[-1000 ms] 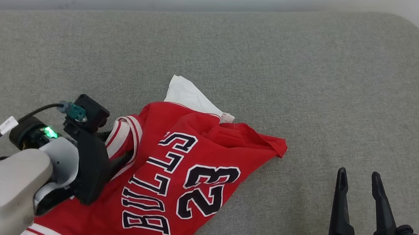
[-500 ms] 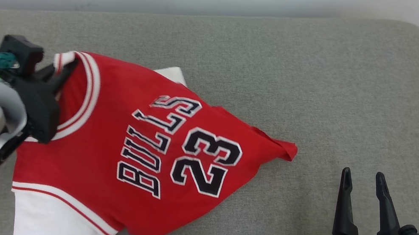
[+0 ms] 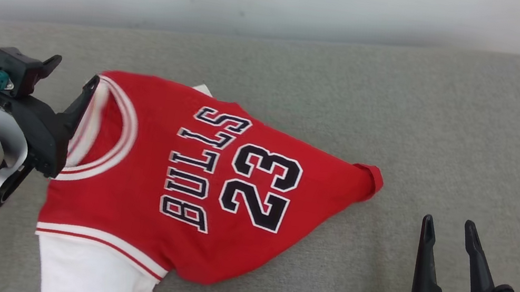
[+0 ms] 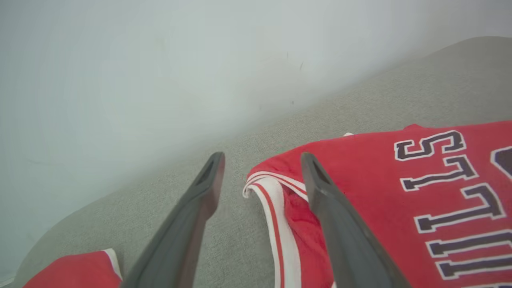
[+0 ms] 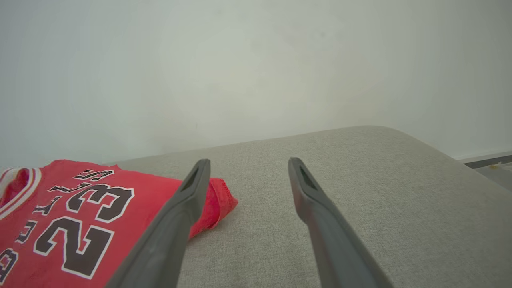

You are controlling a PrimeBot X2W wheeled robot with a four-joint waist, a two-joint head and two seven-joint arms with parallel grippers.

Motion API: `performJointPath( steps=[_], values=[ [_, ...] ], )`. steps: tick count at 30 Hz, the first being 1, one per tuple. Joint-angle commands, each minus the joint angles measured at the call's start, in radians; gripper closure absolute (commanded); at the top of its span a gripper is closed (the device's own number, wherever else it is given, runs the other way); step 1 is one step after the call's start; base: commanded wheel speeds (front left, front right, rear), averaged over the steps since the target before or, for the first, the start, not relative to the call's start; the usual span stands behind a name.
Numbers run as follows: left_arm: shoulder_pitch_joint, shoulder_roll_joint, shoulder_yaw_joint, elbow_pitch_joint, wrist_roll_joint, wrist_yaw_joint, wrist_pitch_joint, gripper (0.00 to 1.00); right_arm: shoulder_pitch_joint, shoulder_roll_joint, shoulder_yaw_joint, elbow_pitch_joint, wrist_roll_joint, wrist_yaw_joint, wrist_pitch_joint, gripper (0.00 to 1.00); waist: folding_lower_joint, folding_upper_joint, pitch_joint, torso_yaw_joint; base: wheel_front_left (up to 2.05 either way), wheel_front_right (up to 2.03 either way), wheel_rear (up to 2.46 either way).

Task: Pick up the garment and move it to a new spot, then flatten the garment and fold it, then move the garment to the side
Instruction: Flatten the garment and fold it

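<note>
1. The left gripper [image 3: 69,79] has its fingers apart and clamps nothing. One finger is over the jersey's striped trim [image 4: 268,204], the other over bare cushion.
2. The right gripper [image 3: 448,225] has its fingers apart, is empty, and sits well clear of the cloth.
3. The jersey [image 3: 211,180] lies on the cushion [image 3: 407,102], left of centre, with its lettering up. Its right corner [image 3: 369,178] is curled over.
4. Judgement: flattening is the step in hand. The right gripper should pinch the curled corner and the left gripper the trim, one layer only. Draw apart low and evenly.
</note>
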Motion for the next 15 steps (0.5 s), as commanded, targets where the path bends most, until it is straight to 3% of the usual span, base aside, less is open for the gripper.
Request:
performJointPath(
  steps=[1,5,15],
  values=[
    [0.033,0.008,0.030,-0.025,0.006,0.001,-0.004,0.00,0.018,0.001,-0.001,0.000,-0.008,-0.002,0.000,0.00,0.0000,0.0000,-0.038,0.038,0.00,0.00,0.00],
    [0.081,0.028,0.112,-0.126,0.033,0.025,-0.004,0.00,0.035,0.000,-0.007,-0.004,-0.011,-0.002,0.000,0.00,0.0000,0.0000,-0.067,0.082,0.00,0.00,0.00],
    [0.363,0.037,0.442,-0.521,0.175,0.161,-0.003,0.00,0.067,-0.006,-0.011,-0.011,-0.020,-0.002,0.000,0.00,0.0000,0.0000,-0.123,0.165,0.00,0.00,0.00]
  ],
)
